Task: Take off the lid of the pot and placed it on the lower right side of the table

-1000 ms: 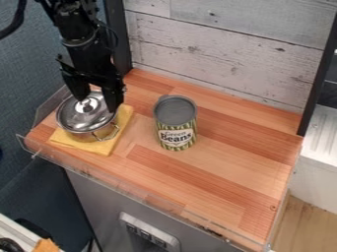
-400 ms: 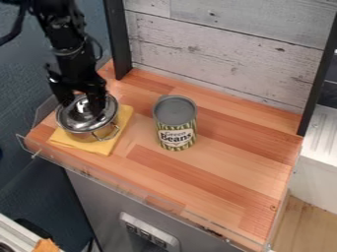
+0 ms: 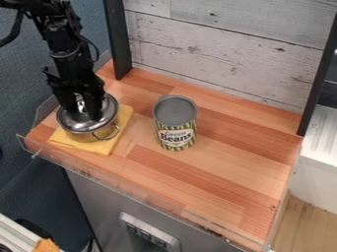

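One black two-finger gripper hangs down from the upper left over a small, shiny metal pot at the left end of a wooden table. The gripper's fingers are apart, one to the left and one to the right of the middle of the pot's round lid, with a strip of bright metal visible between them. The lid sits on the pot, directly below the gripper; whether the fingertips touch it, I cannot tell. The lid's near edge and right edge show around the dark fingers. A wire handle sticks out from the pot's near right side. Under the pot lies a folded yellow cloth, reaching out past it to the right and near sides. To the right of the pot and well apart from it stands an upright can with a grey top and a green-striped label. A clear guard runs along the table's near edge, and pale wooden boards rise behind its far edge.
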You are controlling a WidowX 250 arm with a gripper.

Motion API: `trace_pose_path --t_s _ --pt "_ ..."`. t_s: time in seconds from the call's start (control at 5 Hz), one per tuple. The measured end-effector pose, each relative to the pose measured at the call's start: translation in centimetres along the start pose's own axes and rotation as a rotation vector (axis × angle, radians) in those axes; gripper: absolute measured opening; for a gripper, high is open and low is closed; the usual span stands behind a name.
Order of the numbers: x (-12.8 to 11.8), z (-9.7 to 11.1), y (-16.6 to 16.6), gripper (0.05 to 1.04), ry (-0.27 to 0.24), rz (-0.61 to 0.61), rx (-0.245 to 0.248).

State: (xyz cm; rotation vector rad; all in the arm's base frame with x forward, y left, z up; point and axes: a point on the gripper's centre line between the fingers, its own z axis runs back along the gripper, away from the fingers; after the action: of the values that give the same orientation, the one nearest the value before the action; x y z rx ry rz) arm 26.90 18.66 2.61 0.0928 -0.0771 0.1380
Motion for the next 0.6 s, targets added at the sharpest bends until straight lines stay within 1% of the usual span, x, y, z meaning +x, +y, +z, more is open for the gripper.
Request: trace_pose_path --t_s 0.2,0.4,0.6 --pt "0.2 0.0 -0.3 0.404 -0.002 -0.008 0.000" --pt "0.2 0.1 -0.5 0.285 -0.003 -0.001 0.000" --pt "1.0 2.2 -2.0 0.284 -0.037 -0.019 0.003"
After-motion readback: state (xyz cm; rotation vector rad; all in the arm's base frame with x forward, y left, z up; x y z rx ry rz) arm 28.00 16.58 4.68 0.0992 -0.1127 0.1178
